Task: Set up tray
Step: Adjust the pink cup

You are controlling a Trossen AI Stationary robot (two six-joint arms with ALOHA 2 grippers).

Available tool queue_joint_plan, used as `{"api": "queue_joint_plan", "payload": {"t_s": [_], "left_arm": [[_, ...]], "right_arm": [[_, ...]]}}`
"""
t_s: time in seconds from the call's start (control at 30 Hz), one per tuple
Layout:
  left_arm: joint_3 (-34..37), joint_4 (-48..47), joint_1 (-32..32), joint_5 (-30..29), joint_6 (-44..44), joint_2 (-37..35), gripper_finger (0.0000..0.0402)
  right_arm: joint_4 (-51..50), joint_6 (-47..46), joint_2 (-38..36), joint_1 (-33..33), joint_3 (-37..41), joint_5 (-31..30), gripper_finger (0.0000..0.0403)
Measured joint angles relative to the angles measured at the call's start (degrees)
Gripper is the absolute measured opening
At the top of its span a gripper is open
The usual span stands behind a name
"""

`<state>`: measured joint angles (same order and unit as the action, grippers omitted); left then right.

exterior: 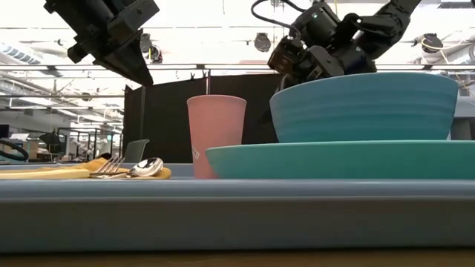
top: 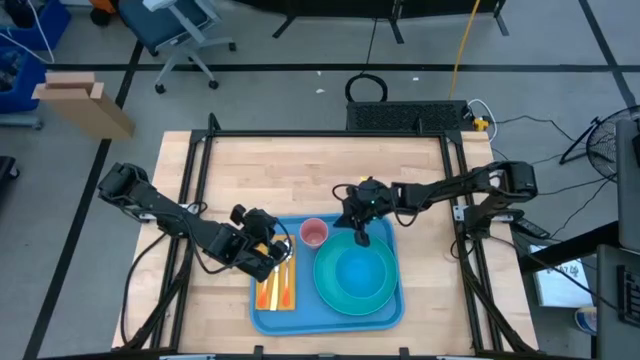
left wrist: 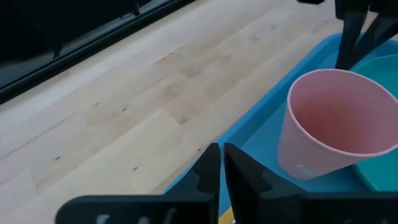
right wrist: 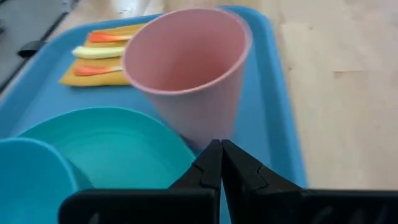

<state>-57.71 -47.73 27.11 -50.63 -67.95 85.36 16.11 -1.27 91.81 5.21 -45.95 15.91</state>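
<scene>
The light-blue tray (top: 390, 312) lies on the wooden table toward its near edge. On it rest a teal plate (top: 330, 290) with a teal bowl (top: 358, 272) on top, an upright pink cup (top: 314, 233), and a yellow napkin (top: 270, 292) bearing orange-handled cutlery (right wrist: 93, 70). My left gripper (top: 285, 244) hovers shut over the tray's left part, above the napkin's far end, pointing at the cup (left wrist: 336, 124). My right gripper (top: 359, 238) hovers shut at the plate's far rim, just right of the cup (right wrist: 193, 68). In the low view only the left is raised above the dishes.
Bare wood (top: 300, 170) stretches from the tray to the table's far edge and along both sides. A black frame (top: 200, 150) borders the table. Beyond the far edge a black box (top: 405, 115) and cables sit on the floor.
</scene>
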Motion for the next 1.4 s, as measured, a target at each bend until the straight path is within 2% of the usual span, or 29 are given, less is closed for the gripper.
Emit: {"api": "queue_joint_plan", "payload": {"t_s": [0.3, 0.63, 0.9, 1.17, 1.4], "left_arm": [[0.00, -0.03, 0.00, 0.05, 0.42, 0.00, 0.0005], [0.00, 0.01, -0.02, 0.51, 0.31, 0.00, 0.0027], [0.00, -0.01, -0.02, 1.14, 0.18, 0.02, 0.0004], [0.00, -0.01, -0.02, 1.14, 0.18, 0.02, 0.0027], [0.00, -0.01, -0.03, 1.16, 0.18, 0.02, 0.0008]], "right_arm": [[1.08, -0.37, 4.78, -0.85, -3.28, 0.98, 0.0000], [1.78, 0.46, 4.77, -0.83, -3.37, 0.98, 0.0000], [3.07, 0.45, 4.72, -0.81, -3.37, 2.62, 0.0000], [2.96, 0.25, 4.72, -1.95, -3.37, 2.43, 0.0000], [3.38, -0.24, 4.72, -2.34, -3.37, 2.35, 0.0000]]}}
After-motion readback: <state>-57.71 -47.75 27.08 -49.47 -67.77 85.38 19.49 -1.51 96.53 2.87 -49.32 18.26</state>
